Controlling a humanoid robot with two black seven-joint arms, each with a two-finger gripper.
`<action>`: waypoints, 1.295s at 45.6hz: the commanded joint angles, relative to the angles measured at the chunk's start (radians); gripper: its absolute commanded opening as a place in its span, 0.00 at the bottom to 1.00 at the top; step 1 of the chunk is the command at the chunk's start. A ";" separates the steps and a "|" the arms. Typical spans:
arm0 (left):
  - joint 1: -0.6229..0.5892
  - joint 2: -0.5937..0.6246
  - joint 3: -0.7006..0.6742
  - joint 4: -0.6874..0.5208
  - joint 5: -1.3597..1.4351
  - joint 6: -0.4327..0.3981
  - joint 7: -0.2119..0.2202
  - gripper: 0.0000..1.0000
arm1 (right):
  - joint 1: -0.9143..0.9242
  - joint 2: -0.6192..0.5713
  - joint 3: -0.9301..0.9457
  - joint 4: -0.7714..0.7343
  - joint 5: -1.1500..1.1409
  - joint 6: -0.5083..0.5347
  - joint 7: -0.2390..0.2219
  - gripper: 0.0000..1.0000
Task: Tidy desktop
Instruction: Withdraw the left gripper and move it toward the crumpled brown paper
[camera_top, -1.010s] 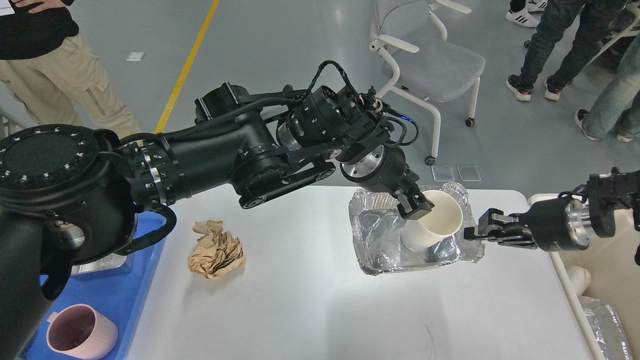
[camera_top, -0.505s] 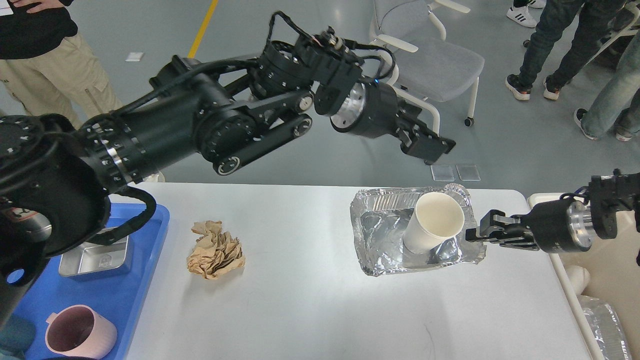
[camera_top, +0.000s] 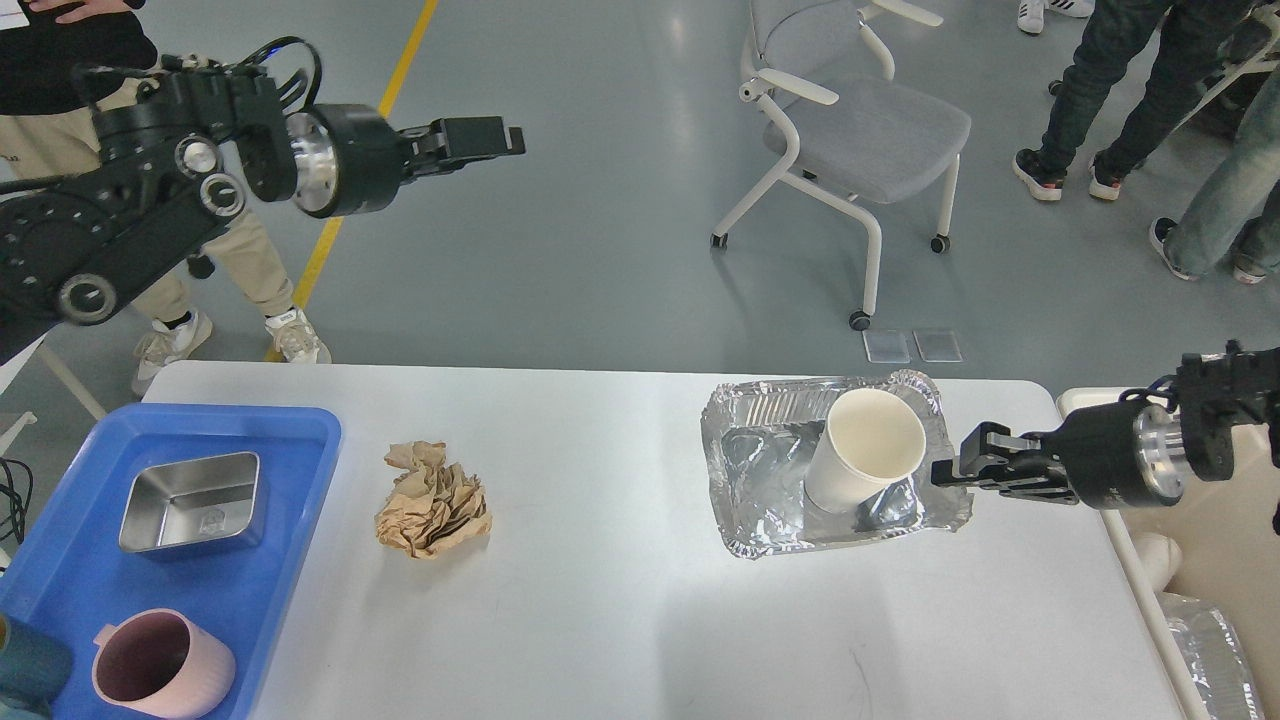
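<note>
The desktop is a wide white tabletop. On it a crumpled brown paper ball lies left of centre. A crinkled foil tray sits at the right with a white paper cup standing inside it. My right gripper is shut on the tray's right rim. My left gripper is raised high at the upper left, far from the table, open and empty.
A blue plastic tray at the left holds a steel box and a pink mug. A cream bin stands at the right edge. A grey chair and people stand beyond the table.
My left gripper let go of the paper cup's rim, rose and swung far to the upper left. The cup stays standing in the foil tray. The right gripper has not moved.
</note>
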 joint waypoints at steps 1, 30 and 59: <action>0.144 0.159 -0.077 -0.125 -0.080 0.001 0.006 0.97 | -0.011 0.000 0.001 0.000 0.000 0.000 0.000 0.00; 0.555 0.730 -0.100 -0.436 -0.363 0.035 0.031 0.97 | -0.023 0.002 0.002 -0.001 0.000 0.000 0.000 0.00; 0.629 0.707 -0.042 -0.519 -0.230 0.049 0.017 0.97 | -0.023 -0.012 0.007 0.000 0.000 0.000 0.000 0.00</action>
